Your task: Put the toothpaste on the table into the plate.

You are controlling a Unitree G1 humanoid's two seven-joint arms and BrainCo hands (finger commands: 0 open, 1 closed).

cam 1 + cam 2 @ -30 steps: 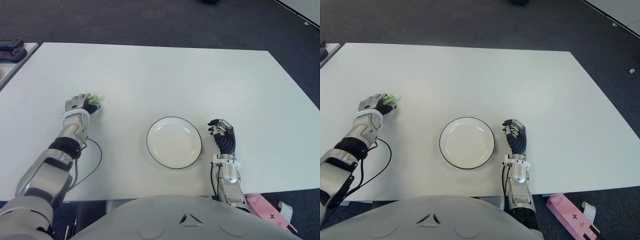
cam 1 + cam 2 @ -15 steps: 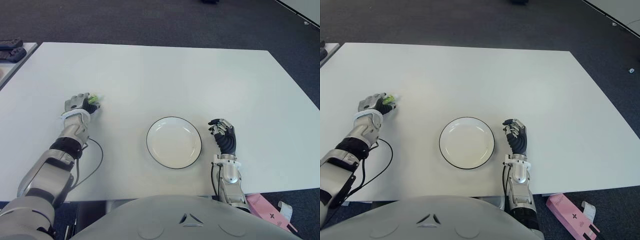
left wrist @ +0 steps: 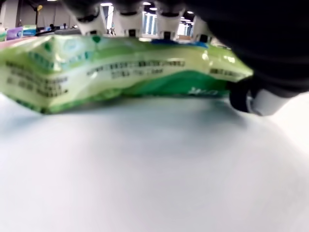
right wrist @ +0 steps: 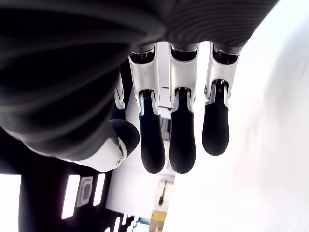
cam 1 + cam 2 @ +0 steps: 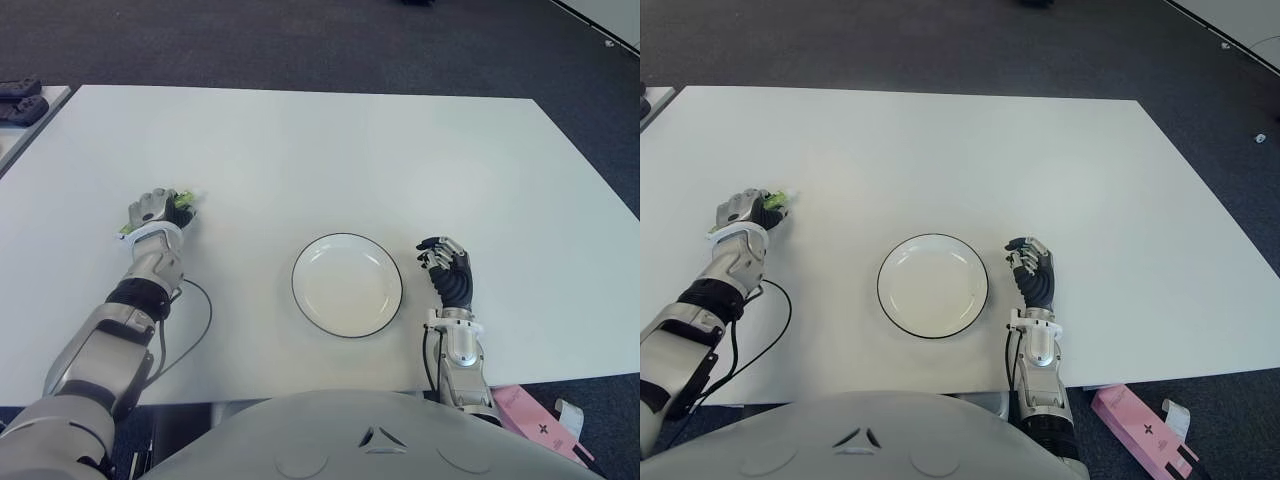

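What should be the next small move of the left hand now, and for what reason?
Probably close the fingers further around the toothpaste. The left hand is still mostly open around the green tube, which seems to be low against the white surface, and the plate sits empty to the robot's right of it. The right hand shows idle beside the plate, on its right.

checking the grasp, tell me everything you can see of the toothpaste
The toothpaste is a soft light-green tube with darker green bands and small print. It lies flat on the white table, far on the robot's left, away from the plate. The left hand is still mostly open over it, only the tube's ends showing.
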